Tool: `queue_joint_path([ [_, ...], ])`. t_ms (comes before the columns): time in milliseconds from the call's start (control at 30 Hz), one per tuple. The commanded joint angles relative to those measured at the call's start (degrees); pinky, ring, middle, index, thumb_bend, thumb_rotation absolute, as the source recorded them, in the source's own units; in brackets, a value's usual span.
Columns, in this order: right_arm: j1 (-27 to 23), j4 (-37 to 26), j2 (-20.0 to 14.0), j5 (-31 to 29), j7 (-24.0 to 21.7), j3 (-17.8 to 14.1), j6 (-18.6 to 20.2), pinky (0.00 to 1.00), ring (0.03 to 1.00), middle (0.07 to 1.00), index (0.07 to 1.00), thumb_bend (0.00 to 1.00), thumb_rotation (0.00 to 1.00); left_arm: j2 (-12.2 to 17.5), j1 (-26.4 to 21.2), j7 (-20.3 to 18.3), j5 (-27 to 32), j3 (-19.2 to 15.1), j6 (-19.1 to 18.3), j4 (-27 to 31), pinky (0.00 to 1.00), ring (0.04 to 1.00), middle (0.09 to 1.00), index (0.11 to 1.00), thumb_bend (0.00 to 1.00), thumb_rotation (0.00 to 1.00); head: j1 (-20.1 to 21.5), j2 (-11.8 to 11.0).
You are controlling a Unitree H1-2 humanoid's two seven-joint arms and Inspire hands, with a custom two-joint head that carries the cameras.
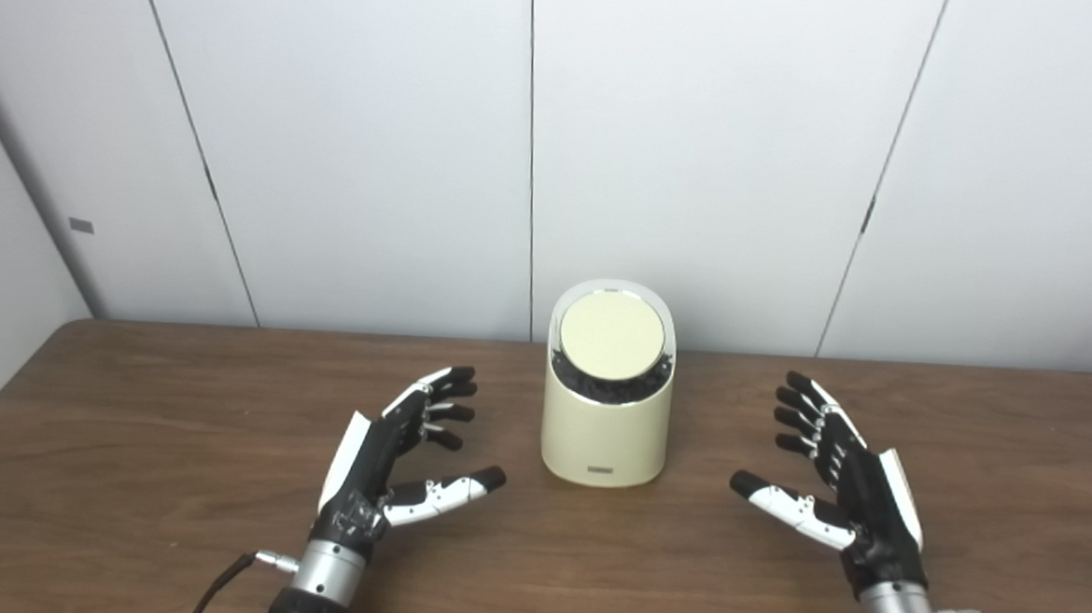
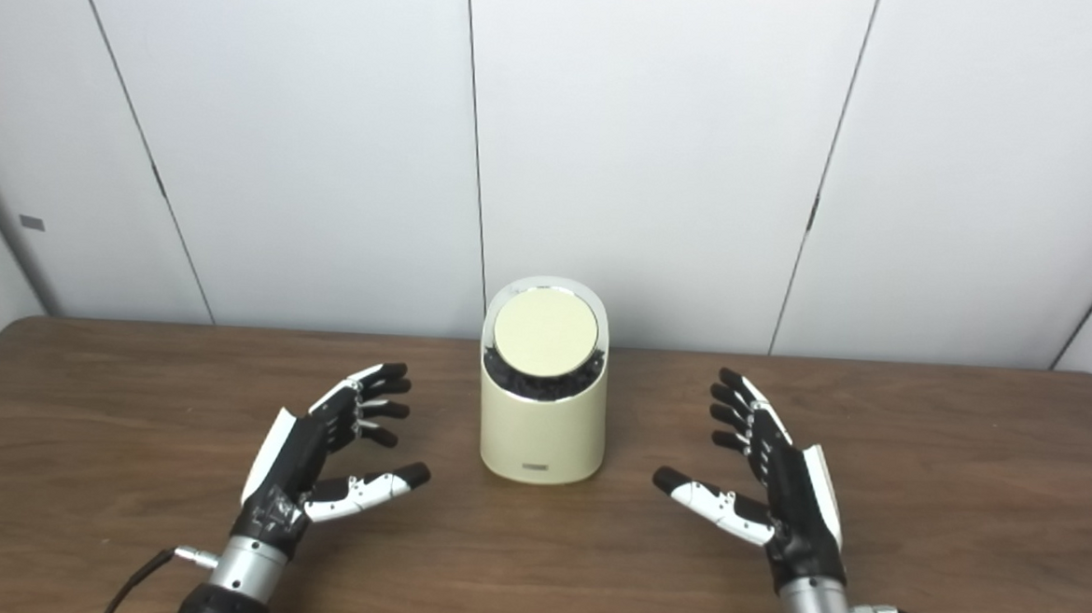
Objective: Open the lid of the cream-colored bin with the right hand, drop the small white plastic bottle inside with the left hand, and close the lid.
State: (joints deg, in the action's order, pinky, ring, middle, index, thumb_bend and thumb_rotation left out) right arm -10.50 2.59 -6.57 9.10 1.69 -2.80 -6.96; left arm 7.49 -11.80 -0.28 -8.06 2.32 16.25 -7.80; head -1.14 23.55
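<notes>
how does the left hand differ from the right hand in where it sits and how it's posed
The left hand sits left of the cream-colored bin, thumb pointing right toward it; the right hand sits on the bin's right, thumb pointing left. The left hand's fingers angle up and right, the right hand's up and left. Both are open, empty, apart from the bin, over the wooden table.

The bin (image 1: 605,436) is cream with a pale yellow lid (image 1: 612,337); the counter (image 1: 126,471) is dark brown wood grain; each robot hand (image 1: 386,462) is black and white.
</notes>
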Motion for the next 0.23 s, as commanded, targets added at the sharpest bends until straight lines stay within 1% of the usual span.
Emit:
queue_joint_path([
  [0,-0.9,-2.2,0.0,-0.8,0.1,0.2,-1.7,0.75,0.834,0.868,0.89,0.76,0.34,0.0,-1.2,0.5,0.9,-0.7,2.2,0.9,0.6,0.733,0.811,0.848,0.76,0.19,0.1,-0.4],
  [133,-0.6,-3.1,0.2,-1.3,-0.2,0.5,-0.6,0.75,0.824,0.883,0.896,0.74,0.32,-0.2,-0.8,0.5,1.0,-1.1,1.8,1.4,0.61,0.727,0.81,0.844,0.75,0.18,0.2,-0.8],
  [200,-0.6,-3.1,0.4,-1.4,0.2,0.6,-1.4,0.74,0.82,0.882,0.896,0.73,0.3,-0.3,-0.7,0.3,1.2,-1.2,2.0,1.4,0.61,0.727,0.811,0.844,0.74,0.17,0.5,-1.0],
])
